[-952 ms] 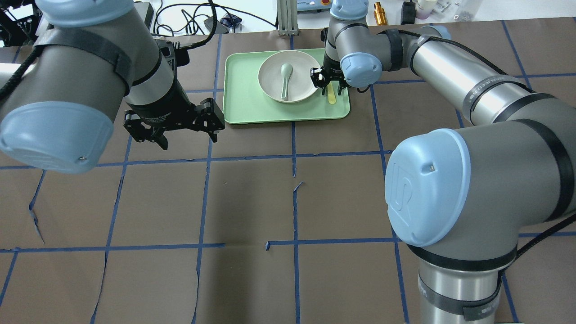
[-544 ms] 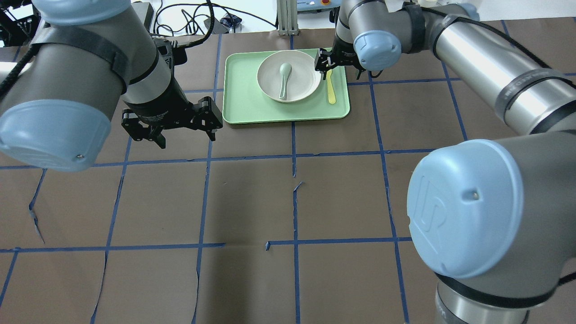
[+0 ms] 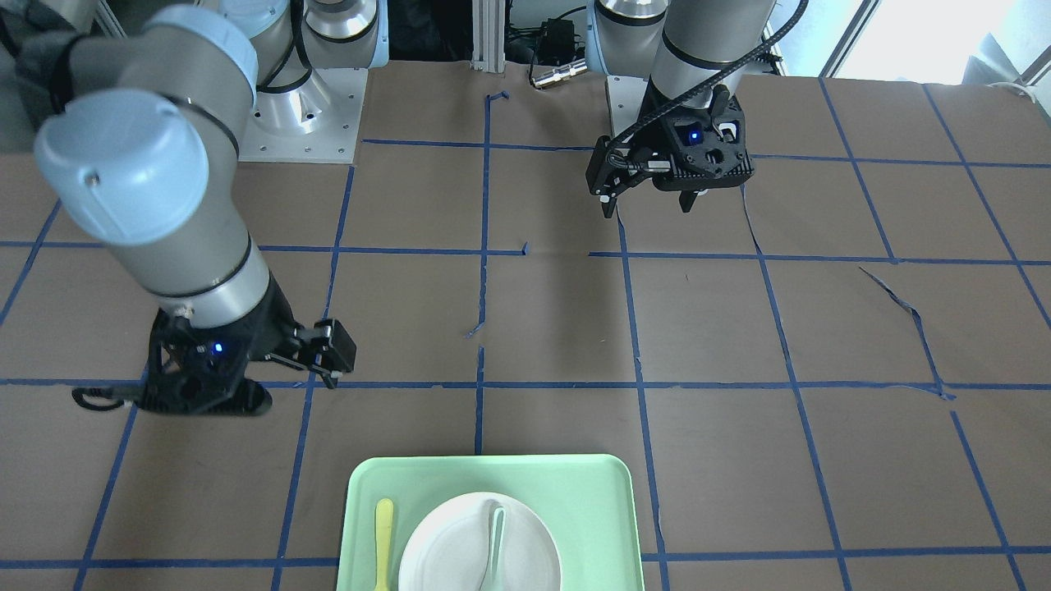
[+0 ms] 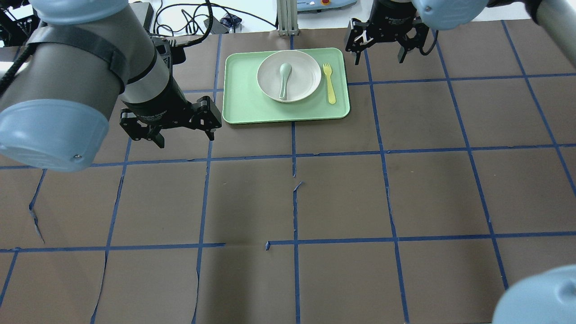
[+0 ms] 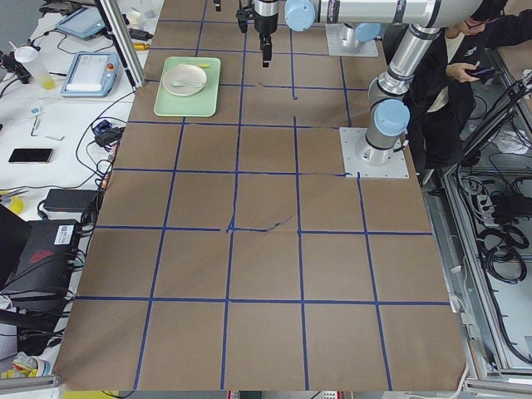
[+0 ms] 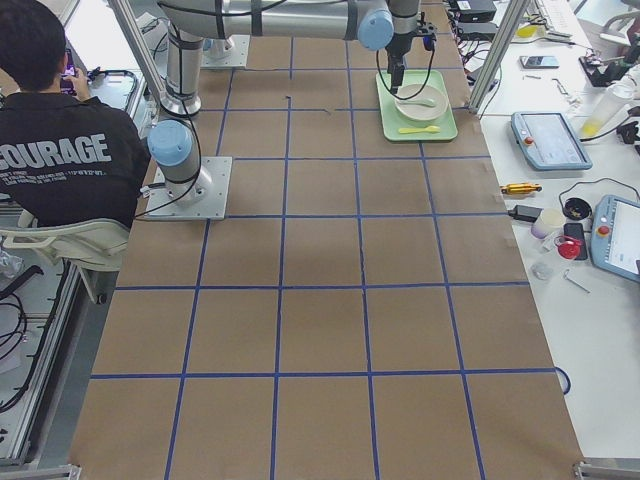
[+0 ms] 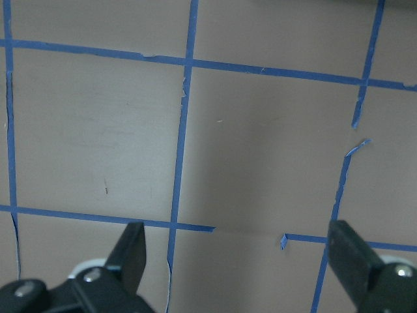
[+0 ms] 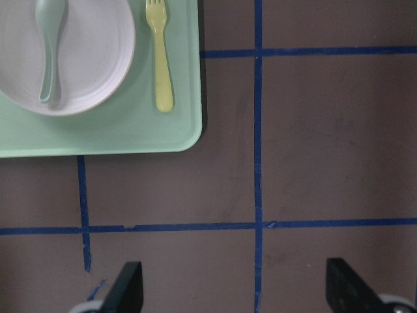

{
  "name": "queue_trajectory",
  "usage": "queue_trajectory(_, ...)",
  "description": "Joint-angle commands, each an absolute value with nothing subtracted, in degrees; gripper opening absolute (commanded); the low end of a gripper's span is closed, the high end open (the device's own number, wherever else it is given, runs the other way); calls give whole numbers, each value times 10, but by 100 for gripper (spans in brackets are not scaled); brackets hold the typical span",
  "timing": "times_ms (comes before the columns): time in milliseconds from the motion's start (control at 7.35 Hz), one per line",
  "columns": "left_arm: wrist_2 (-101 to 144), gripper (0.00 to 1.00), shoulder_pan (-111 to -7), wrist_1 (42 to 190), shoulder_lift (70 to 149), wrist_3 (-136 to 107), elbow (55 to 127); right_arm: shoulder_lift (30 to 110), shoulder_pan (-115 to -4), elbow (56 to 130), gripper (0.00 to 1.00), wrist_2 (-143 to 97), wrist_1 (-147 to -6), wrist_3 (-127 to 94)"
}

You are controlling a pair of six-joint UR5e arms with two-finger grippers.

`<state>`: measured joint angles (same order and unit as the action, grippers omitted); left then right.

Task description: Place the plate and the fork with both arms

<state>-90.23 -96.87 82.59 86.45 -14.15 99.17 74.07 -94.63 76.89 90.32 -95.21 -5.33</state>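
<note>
The off-white plate [image 4: 301, 74] sits in the mint-green tray [image 4: 243, 101] with a grey-green spoon [image 4: 284, 78] lying in it. The pale-yellow fork [image 4: 330, 85] lies flat on the tray just right of the plate, tines pointing to the far side. My right gripper [image 4: 378, 56] is open and empty, raised beyond the tray's far right corner. Its wrist view shows the plate [image 8: 91, 59], the fork [image 8: 159, 62] and the tray [image 8: 130, 134] at top left. My left gripper [image 4: 184, 137] is open and empty over bare table, left of the tray.
Brown paper with a blue tape grid [image 4: 294, 155] covers the table. Cables and equipment [image 4: 198, 18] lie past the far edge. A metal post [image 4: 285, 18] stands behind the tray.
My right gripper has lifted off the fork's far end and moved up and to the right, past the tray. The fork stays lying on the tray. The left arm has barely shifted.
</note>
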Motion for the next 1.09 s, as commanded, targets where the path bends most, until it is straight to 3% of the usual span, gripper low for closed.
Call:
queue_trajectory(0, -903, 100, -969, 825, 863, -142, 991, 874, -947, 913, 100, 901, -945, -48)
queue_trajectory(136, -903, 100, -969, 826, 863, -142, 990, 922, -945, 978, 100, 904, -1014, -46)
queue_trajectory(272, -903, 100, -969, 825, 864, -142, 989, 933, -944, 990, 100, 905, -1017, -46)
queue_trajectory(952, -903, 100, -969, 824, 865, -142, 988, 891, -947, 901, 100, 907, -897, -52)
